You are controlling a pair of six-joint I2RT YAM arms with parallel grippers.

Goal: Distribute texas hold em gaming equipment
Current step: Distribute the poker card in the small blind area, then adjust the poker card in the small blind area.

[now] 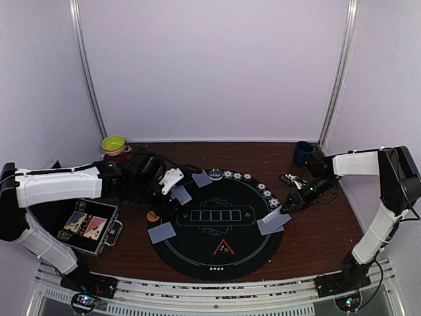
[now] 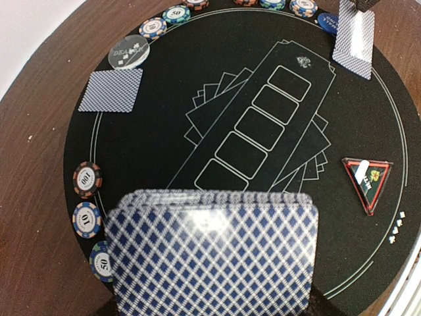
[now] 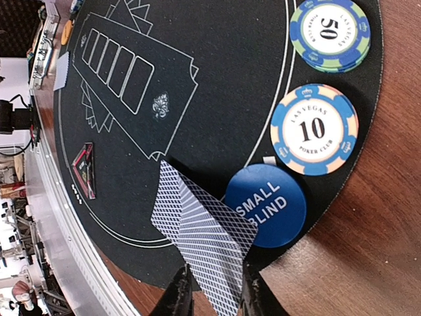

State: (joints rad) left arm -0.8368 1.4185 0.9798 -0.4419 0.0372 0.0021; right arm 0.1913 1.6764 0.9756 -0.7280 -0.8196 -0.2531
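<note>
The left gripper (image 1: pixel 177 187) hovered over the left rim of the round black felt mat (image 1: pixel 197 260). Its jaws pinched a fanned deck of blue diamond-backed playing cards (image 2: pixel 214 253), which hid the fingers in the wrist view.

The right gripper (image 3: pixel 214 296) sat low at the mat's right edge with its jaws slightly spread. One dark finger (image 3: pixel 176 297) stood on each side of the near end of two overlapping diamond-backed cards (image 3: pixel 197 224), the upper one tilted up toward the gripper. Whether the fingers touched the cards could not be told.

- Just beside those cards lay the blue "SMALL BLIND" disc (image 3: pixel 266 205).
- Next along the rim were the blue-and-peach "10" chip (image 3: pixel 314 130) and the green-and-blue "50" chip (image 3: pixel 330 34).
- A single face-down card (image 2: pixel 110 90) lay near the white dealer button (image 2: pixel 128 51).
- Another face-down card (image 1: pixel 162 232) lay at the mat's left front.
- The red triangle marker (image 2: pixel 366 182) lay flat on the mat, near its front edge.
- The orange disc (image 1: pixel 152 215) lay on the mat, at its left rim.

Off the mat were an open metal case (image 1: pixel 89 226) at front left, a yellow-green bowl (image 1: pixel 113 143) at back left and a dark blue mug (image 1: pixel 303 152) at back right.
</note>
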